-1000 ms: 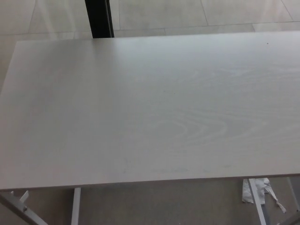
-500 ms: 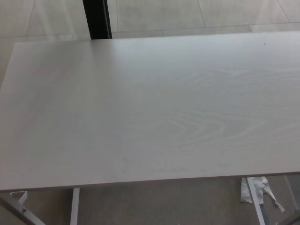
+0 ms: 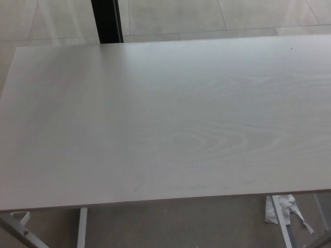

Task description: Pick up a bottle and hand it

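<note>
A pale wood-grain table (image 3: 165,119) fills the head view, and I see no bottle anywhere on it or around it. Neither of my hands nor any part of my arms shows in the picture.
A black post (image 3: 106,20) stands behind the table's far edge at the upper left, on a light tiled floor (image 3: 207,15). White table legs (image 3: 83,227) show below the near edge, with a crumpled white scrap (image 3: 282,209) on the floor at the lower right.
The whole picture has shifted slightly to the left since a second ago, so the camera moved a little. Nothing on the table has changed.
</note>
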Tool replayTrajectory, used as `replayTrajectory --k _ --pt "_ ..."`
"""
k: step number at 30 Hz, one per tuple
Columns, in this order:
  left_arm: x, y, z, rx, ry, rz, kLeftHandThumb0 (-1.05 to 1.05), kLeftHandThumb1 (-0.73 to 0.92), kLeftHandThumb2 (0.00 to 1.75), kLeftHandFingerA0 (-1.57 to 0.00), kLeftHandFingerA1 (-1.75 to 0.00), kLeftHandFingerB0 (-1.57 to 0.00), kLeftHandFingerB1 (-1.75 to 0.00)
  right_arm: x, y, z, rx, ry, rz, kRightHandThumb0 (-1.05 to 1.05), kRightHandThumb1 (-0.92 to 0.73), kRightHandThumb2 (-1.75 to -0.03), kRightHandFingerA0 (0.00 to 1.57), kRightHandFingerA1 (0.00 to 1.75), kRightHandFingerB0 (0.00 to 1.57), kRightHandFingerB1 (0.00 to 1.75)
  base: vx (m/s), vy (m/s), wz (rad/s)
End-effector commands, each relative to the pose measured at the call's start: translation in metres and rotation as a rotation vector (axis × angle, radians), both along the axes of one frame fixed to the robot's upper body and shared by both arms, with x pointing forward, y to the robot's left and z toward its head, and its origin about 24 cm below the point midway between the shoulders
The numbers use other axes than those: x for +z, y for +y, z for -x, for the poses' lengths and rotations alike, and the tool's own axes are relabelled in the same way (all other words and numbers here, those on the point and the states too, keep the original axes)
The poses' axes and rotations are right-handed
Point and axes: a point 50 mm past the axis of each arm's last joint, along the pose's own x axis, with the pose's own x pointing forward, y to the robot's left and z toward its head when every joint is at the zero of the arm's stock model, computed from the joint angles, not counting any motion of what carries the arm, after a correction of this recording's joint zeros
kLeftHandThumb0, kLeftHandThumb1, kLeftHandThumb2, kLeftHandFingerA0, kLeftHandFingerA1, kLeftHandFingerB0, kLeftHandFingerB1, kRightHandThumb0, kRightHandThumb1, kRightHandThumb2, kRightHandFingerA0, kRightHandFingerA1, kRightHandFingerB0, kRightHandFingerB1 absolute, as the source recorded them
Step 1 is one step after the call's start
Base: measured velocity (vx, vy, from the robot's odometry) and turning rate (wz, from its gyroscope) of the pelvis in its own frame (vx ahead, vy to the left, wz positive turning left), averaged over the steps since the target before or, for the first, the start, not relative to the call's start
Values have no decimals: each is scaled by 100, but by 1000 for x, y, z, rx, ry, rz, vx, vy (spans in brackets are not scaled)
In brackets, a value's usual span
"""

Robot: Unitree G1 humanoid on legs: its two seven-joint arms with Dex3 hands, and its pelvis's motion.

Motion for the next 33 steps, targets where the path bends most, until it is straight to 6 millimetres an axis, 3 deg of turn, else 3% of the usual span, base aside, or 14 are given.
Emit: replayTrajectory --k 1,4,5,7,8,9,15,21,22,24,29,30,32,33 --pt "-2 -1 -2 -91 7 24 -63 41 54 -152 -99 -51 -41 6 -3 2 -45 -45 20 -67 -60 -60 93 146 34 50 0 0 0" --pt "3 0 1 -97 1 27 -64 41 54 -152 -100 -53 -41 2 2 5 -32 -39 7 -66 -46 -92 102 117 25 56 0 0 0" --pt "5 1 1 -77 15 22 -59 43 55 -149 -101 -55 -40 1 3 7 -16 -24 22 -64 -63 -61 100 143 31 49 0 0 0" --pt "5 1 2 -77 14 32 -67 37 74 -144 -107 -50 -50 0 2 9 -18 -16 22 -67 -63 -62 97 137 30 49 0 0 0" --pt "4 1 3 -76 18 30 -67 37 75 -145 -106 -49 -51 0 1 10 -21 -13 21 -69 -49 -93 103 119 24 55 0 0 0" --pt "3 2 5 -69 20 31 -65 35 75 -144 -107 -48 -51 -2 -1 11 -24 -10 14 -65 -65 -60 101 124 31 48 0 0 0" --pt "3 3 8 -74 13 37 -63 44 54 -143 -98 -53 -40 -4 -2 11 -25 -27 3 -68 -59 -59 82 89 29 49 0 0 0" --pt "3 3 7 -60 11 66 -66 35 76 -144 -114 -45 -50 -3 0 13 -20 -25 -1 -66 -59 -58 62 66 31 49 0 0 0" --pt "2 2 8 -51 15 56 -64 42 54 -146 -113 -52 -39 -3 -1 13 -23 -30 -15 -70 -45 -86 53 66 28 55 0 0 0" --pt "1 3 8 -33 14 52 -62 34 72 -140 -132 -46 -50 -3 0 12 -12 -21 -5 -66 -58 -58 59 65 32 49 0 0 0" --pt "1 2 7 -10 9 47 -61 33 71 -137 -138 -56 -52 -3 1 12 -8 -17 -4 -65 -59 -58 64 70 33 49 0 0 0" --pt "2 2 7 -10 4 48 -61 32 69 -136 -138 -58 -53 -3 1 12 -9 -10 1 -69 -46 -87 70 80 28 56 0 0 0" --pt "2 1 7 -7 -3 54 -60 32 69 -136 -139 -58 -53 -2 1 12 -8 -9 4 -67 -60 -58 72 79 32 50 0 0 0" --pt "2 2 7 -2 -14 64 -59 31 68 -136 -137 -56 -53 -2 2 12 -9 -10 6 -75 -48 -87 68 77 30 56 0 0 0"
